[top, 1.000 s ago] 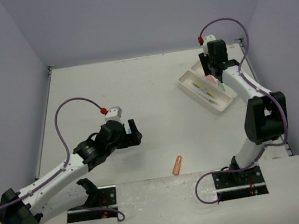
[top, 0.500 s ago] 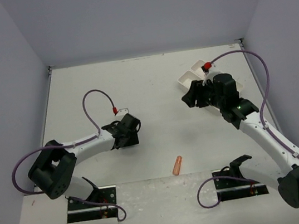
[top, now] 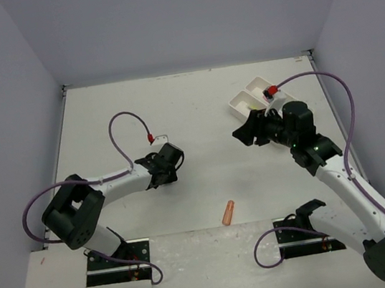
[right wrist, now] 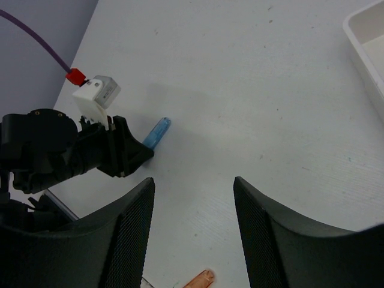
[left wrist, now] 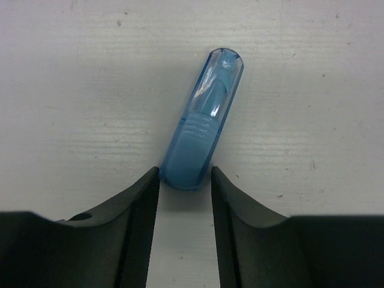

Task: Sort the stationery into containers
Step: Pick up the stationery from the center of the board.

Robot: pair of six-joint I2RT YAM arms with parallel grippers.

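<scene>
- Top external view showed the pale table (top: 194,107) filling most of the frame, with grey walls on three sides.
- The right arm (top: 343,179) reached forward and inward from its base. Its wrist sat over the near part of the white tray (top: 243,97) and hid much of it.
- The left arm (top: 112,188) was folded low, with its forearm running rightward toward the middle of the table.
- The tray lay at the far right of the table, angled, with a lengthwise divider showing at its uncovered far end. One corner of it (right wrist: 367,36) also showed in the right wrist view.
- The right pincer (right wrist: 192,183) stood well open above bare table, with nothing between its fingers. It was turned toward the left arm.
- The left pincer (left wrist: 184,174) was down at the table and was still partly open around the near end of a blue marker (left wrist: 201,120), one fingertip to each side.
- That blue marker was a stubby piece with a clear cap. It lay flat on the table and pointed away from the pincer at a slight tilt, well apart from the tray.
- An orange marker (top: 227,212) lay alone near the front edge of the table, between the two arm bases and away from both pincers.
</scene>
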